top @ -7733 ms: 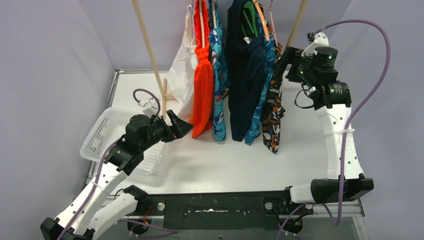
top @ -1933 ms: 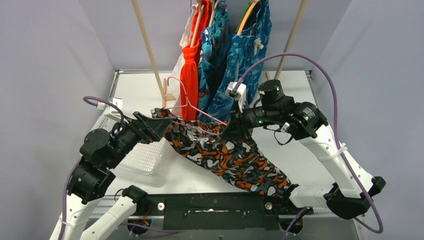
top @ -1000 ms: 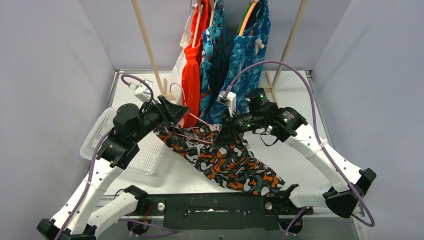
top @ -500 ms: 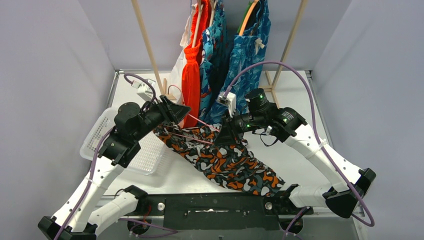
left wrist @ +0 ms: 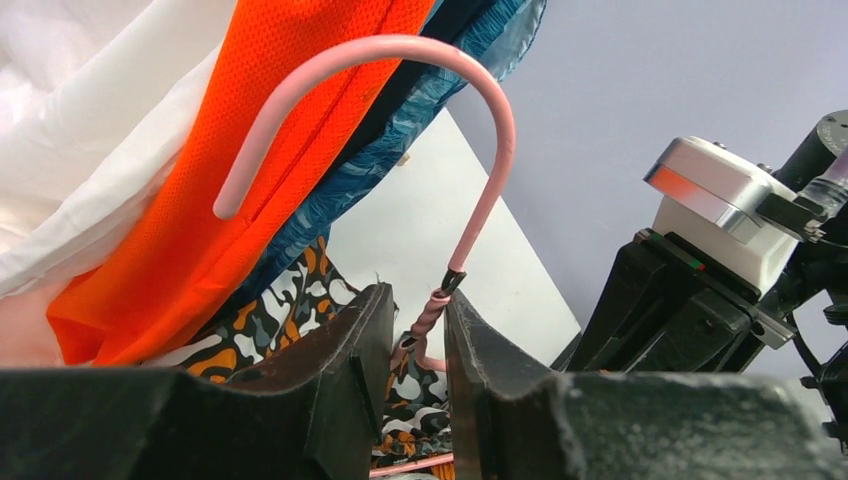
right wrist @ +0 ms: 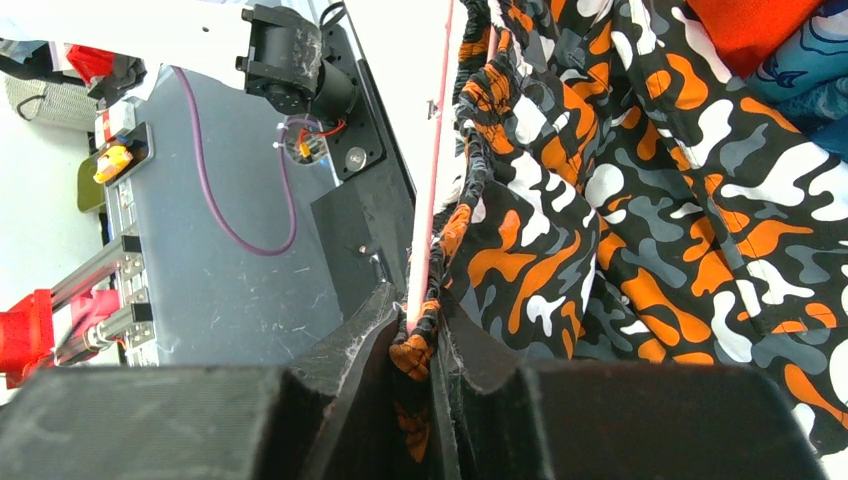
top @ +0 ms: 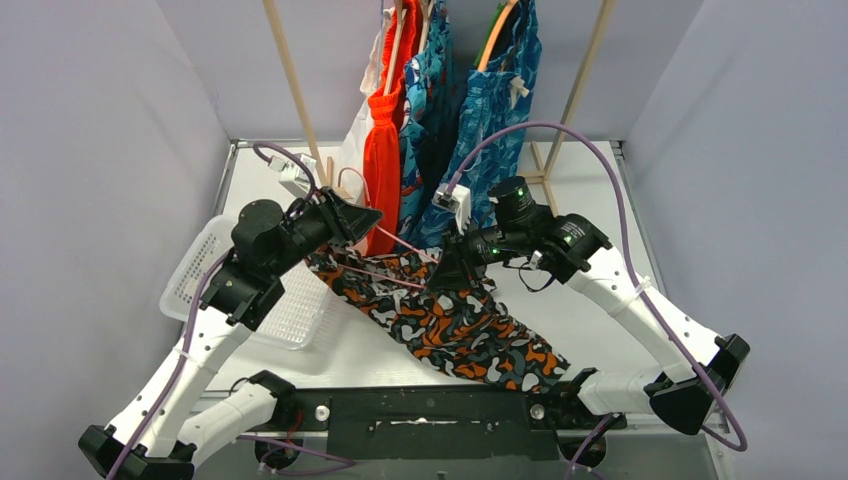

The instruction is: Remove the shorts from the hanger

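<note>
Nearest the front rail, the lower end of the camouflage shorts [top: 455,325] lies slack on the desk [top: 590,200], and the cloth climbs away to a waistband held up off the surface between the two arms. The right arm [top: 610,285] has its jaws clenched on that waistband, with the pink wire of the hanger [left wrist: 400,43] running into the same pinch. The left arm [top: 215,320] reaches over the white basket [top: 195,265], and its jaws stand on either side of the hanger's twisted neck, just below the hook. They are almost on it, but they do not grip it yet. As I read it, this pair has come down off the rail but is not yet free: the band is still strung on the wire, so the cloth has to be pulled one way and the hanger the other. Further back, the orange shorts [top: 380,170], the teal shark-print shorts [top: 420,90] and the blue patterned shorts [top: 490,120] hang on the rack beside some white fabric [top: 355,150], all still to do. There is bare desk to the right and behind the right arm. On the left, the hook sits right against the orange pair and could snag it, and the wooden pole [top: 290,80] is close by.
</note>
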Controlling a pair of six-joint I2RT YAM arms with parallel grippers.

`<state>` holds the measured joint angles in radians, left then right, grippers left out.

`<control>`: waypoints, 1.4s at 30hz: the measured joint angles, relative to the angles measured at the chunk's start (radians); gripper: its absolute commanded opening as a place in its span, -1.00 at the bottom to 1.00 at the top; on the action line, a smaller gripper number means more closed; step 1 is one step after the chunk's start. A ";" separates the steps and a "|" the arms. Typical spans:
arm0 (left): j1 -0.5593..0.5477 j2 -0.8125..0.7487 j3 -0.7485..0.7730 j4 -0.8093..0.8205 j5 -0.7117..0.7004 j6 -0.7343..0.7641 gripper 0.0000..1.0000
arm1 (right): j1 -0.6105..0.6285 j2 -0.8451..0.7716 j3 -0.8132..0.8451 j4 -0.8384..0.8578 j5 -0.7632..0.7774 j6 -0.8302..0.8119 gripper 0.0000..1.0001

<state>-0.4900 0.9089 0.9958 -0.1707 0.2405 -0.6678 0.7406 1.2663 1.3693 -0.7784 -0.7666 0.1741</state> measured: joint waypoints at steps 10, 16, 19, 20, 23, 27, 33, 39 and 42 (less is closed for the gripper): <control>0.001 -0.003 0.000 0.012 -0.011 0.003 -0.65 | 0.001 0.006 0.000 -0.001 0.000 0.000 -0.85; 0.001 -0.003 0.000 -0.015 -0.008 0.062 -1.00 | 0.001 0.006 0.014 -0.008 0.024 0.012 -0.22; 0.001 -0.002 0.005 -0.053 -0.025 0.079 -1.00 | 0.001 0.004 0.058 -0.024 0.109 0.030 0.29; 0.001 -0.001 0.013 -0.069 -0.037 0.081 -1.00 | 0.000 0.001 0.076 -0.032 0.149 0.034 0.35; 0.001 0.002 0.053 -0.106 -0.082 0.091 -1.00 | 0.000 -0.022 0.115 -0.062 0.256 0.045 0.47; 0.001 0.002 0.100 -0.117 -0.138 0.103 -1.00 | 0.001 -0.081 0.142 -0.125 0.373 0.064 0.48; 0.001 0.025 0.150 -0.171 -0.180 0.097 -1.00 | 0.001 -0.144 0.154 -0.181 0.542 0.103 0.45; -0.026 0.091 0.204 -0.230 -0.206 0.071 -1.00 | 0.001 -0.134 0.178 -0.178 0.665 0.130 0.47; -0.076 0.114 0.217 -0.269 -0.254 0.071 -1.00 | 0.001 -0.100 0.215 -0.174 0.690 0.130 0.48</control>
<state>-0.5663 1.0225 1.2133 -0.4400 -0.0139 -0.5972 0.7414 1.1664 1.5845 -0.9520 -0.0761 0.3042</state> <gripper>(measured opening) 0.055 0.734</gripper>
